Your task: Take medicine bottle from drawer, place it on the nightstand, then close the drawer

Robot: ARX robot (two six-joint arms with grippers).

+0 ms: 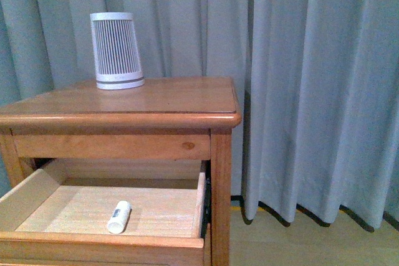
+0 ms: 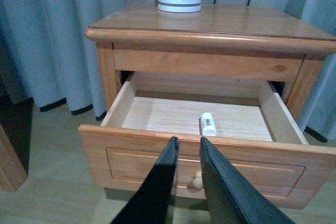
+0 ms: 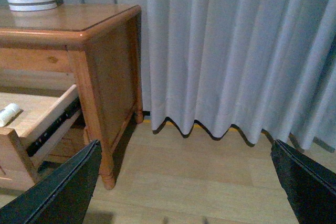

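The nightstand (image 1: 156, 101) stands against grey curtains with its upper drawer (image 1: 100, 207) pulled open. The medicine bottle (image 1: 118, 217) lies on its side on the pale drawer floor; it also shows in the left wrist view (image 2: 208, 124) and at the edge of the right wrist view (image 3: 8, 114). My left gripper (image 2: 187, 141) is slightly open and empty, just in front of the drawer front (image 2: 210, 163), above its round knob (image 2: 195, 182). My right gripper (image 3: 186, 182) is open and empty, low over the floor to the right of the nightstand. Neither arm shows in the front view.
A large white slatted tapered device (image 1: 116, 50) stands at the back left of the nightstand top. Grey curtains (image 1: 312, 85) hang behind and to the right. Wooden floor (image 3: 199, 171) lies to the right of the nightstand's turned foot (image 3: 107, 177).
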